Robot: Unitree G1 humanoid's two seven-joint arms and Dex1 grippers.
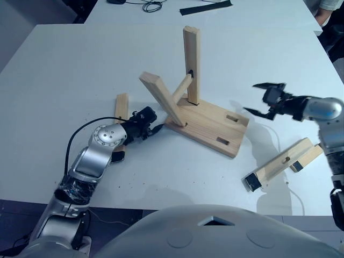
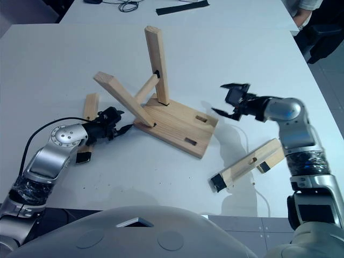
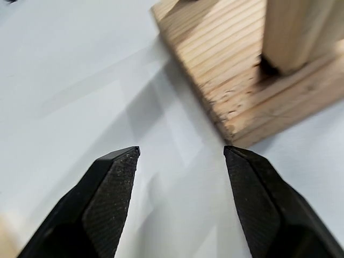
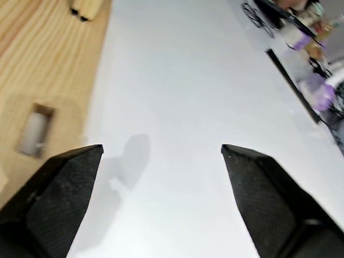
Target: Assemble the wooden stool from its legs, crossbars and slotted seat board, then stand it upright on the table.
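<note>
The slotted seat board (image 1: 207,124) lies flat on the white table. One leg (image 1: 192,64) stands upright in it. A second leg (image 1: 160,95) leans tilted from the board's left corner, and a round crossbar (image 1: 181,87) joins the two. Two slots (image 1: 232,118) on the board's right side are empty. My left gripper (image 1: 156,129) is open, low at the board's left corner (image 3: 242,75), holding nothing. My right gripper (image 1: 262,100) is open above the table just right of the board (image 4: 37,59). Loose legs lie at the right (image 1: 277,165) and the left (image 1: 122,106).
A second table behind carries a black strip (image 1: 206,7) and cables (image 1: 152,5). A thin cable shadow falls by the right loose legs. Bare tabletop (image 1: 70,70) spreads at the far left, and the table's front edge runs close to my arms.
</note>
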